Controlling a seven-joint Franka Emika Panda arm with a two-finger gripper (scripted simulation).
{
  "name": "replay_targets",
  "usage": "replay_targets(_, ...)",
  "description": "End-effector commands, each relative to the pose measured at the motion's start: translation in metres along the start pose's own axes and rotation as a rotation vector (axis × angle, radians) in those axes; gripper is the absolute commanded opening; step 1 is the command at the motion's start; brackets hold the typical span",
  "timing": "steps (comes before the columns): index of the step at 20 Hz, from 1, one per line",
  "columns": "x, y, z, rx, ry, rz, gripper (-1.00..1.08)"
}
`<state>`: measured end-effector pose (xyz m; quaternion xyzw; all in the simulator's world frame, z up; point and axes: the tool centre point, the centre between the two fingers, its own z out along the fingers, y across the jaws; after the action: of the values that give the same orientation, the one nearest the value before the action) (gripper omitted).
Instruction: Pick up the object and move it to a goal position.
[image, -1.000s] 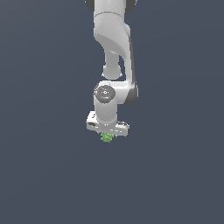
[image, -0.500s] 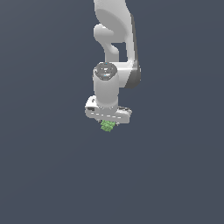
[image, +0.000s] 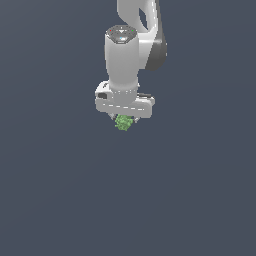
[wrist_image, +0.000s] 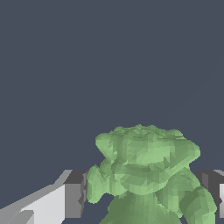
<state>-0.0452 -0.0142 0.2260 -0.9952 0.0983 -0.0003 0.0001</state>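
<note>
The object (image: 123, 122) is a small light-green knobbly clump hanging just below the white hand of the arm in the exterior view. My gripper (image: 123, 120) is shut on it, with the fingers mostly hidden behind the clump and the hand. In the wrist view the object (wrist_image: 144, 175) fills the lower middle, lumpy and green, pinched between two grey fingertips (wrist_image: 73, 194), one on each side. The arm's white wrist and links rise above the hand toward the top of the exterior view.
Only a plain dark blue-grey surface (image: 60, 190) shows around and below the arm. No other objects, containers or edges appear in either view.
The arm has risen and shifted toward the exterior view's top, carrying the green object with it. The hold on the object is unchanged.
</note>
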Motion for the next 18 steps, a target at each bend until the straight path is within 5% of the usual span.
replay_targets(1,-0.010,0.001,-0.026,0.000,0.000,0.000,-1.00)
replay_targets(18,-0.057,0.003,-0.156,0.000,0.000,0.000,-1.00)
